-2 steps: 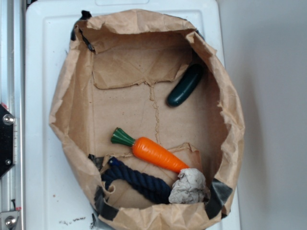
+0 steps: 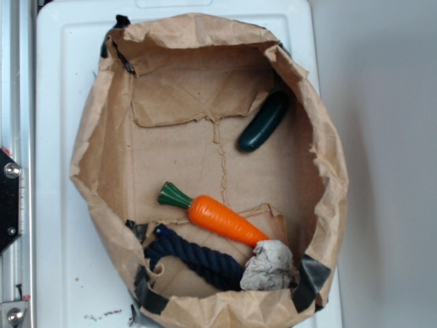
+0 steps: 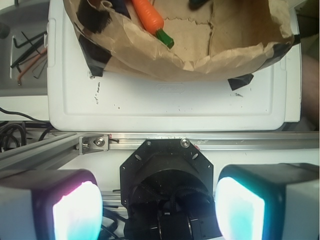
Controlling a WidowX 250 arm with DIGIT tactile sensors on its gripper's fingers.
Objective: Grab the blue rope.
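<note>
The blue rope [image 2: 198, 258] is a thick, twisted navy piece lying bent along the near wall of the open brown paper bag [image 2: 89, 157], left of a crumpled whitish wad [image 2: 268, 266] and just below the orange carrot [image 2: 222, 219]. My gripper does not show in the exterior view. In the wrist view my gripper [image 3: 159, 205] is open and empty, its two glowing pads [image 3: 75, 210] far apart, hovering over the robot's black base [image 3: 165, 170], well away from the bag [image 3: 150, 60]. A bit of the rope shows at the top edge of the wrist view.
A dark green cucumber toy [image 2: 263, 121] lies at the bag's far right. The bag sits on a white tray-like board [image 2: 61, 82]. An aluminium rail [image 3: 200, 142] runs between base and board. Allen keys [image 3: 27, 55] lie to one side. The carrot [image 3: 147, 15] shows over the bag's rim.
</note>
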